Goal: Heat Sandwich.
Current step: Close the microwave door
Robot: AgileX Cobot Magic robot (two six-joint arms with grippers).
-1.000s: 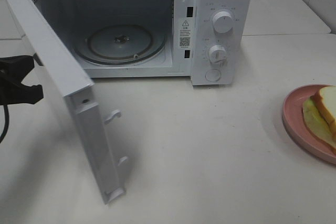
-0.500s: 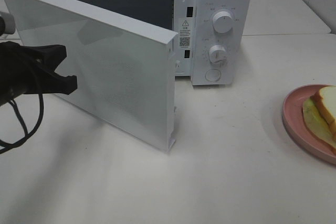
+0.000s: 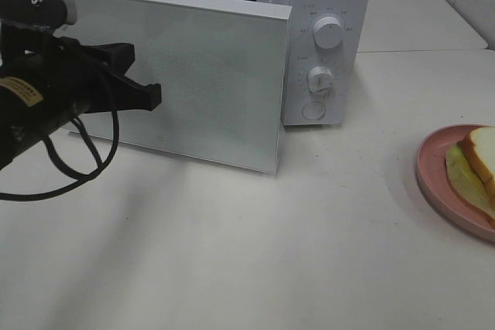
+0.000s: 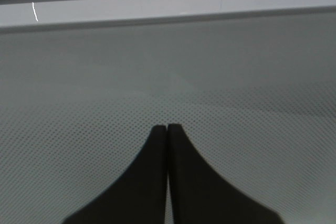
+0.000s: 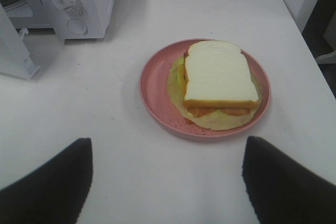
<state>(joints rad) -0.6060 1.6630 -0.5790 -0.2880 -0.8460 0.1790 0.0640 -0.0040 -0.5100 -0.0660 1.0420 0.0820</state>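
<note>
The microwave [image 3: 325, 44] door [image 3: 209, 83] is seen nearly shut, with the left gripper [image 3: 151, 96] pressed against its mesh face, fingers together and holding nothing. The door-handling step is judged to be in hand, yet the sandwich [image 5: 220, 80] is noted outside, on the pink plate [image 5: 157, 95] on the table [image 3: 271, 253], well apart from the oven. The right gripper [image 5: 165, 182] is held wide apart above the plate, empty. The door would have to be opened before loading; it is the obstruction.
</note>
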